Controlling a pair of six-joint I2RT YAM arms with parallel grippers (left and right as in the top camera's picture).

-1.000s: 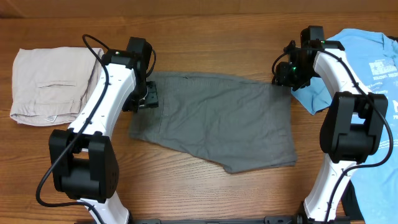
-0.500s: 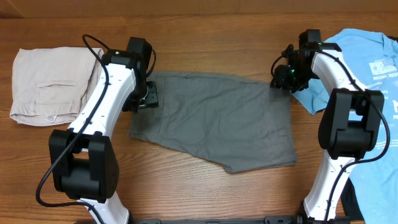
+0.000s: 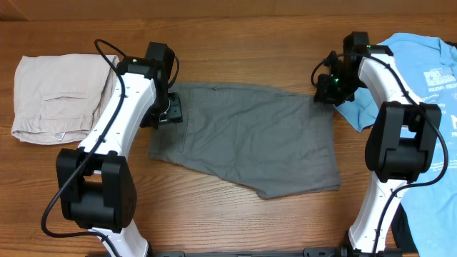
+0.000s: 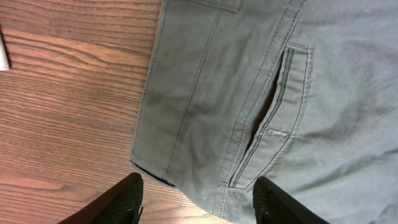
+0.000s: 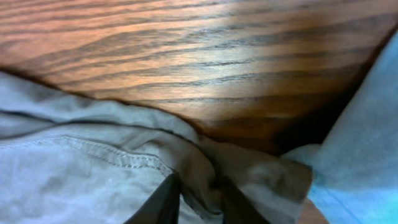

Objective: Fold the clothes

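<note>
The dark grey shorts (image 3: pixel 246 135) lie spread flat in the middle of the table. The waistband end faces left and the leg hems face right. My left gripper (image 3: pixel 171 111) is open just over the waistband corner; in the left wrist view its fingers (image 4: pixel 196 202) straddle the corner of the shorts (image 4: pixel 261 99) beside the slit back pocket (image 4: pixel 273 130). My right gripper (image 3: pixel 325 93) is at the far right corner of the shorts. In the right wrist view its fingers (image 5: pixel 200 200) are closing on a bunched fold of the grey cloth (image 5: pixel 93 168).
Pale beige folded shorts (image 3: pixel 61 96) lie at the far left. A light blue T-shirt with white print (image 3: pixel 421 71) lies at the far right, touching the right arm; its edge shows in the right wrist view (image 5: pixel 367 143). Bare wooden table (image 3: pixel 235 43) surrounds the shorts.
The right gripper shifted very slightly at the shorts' far right corner. The left arm and the shorts have not visibly moved.
</note>
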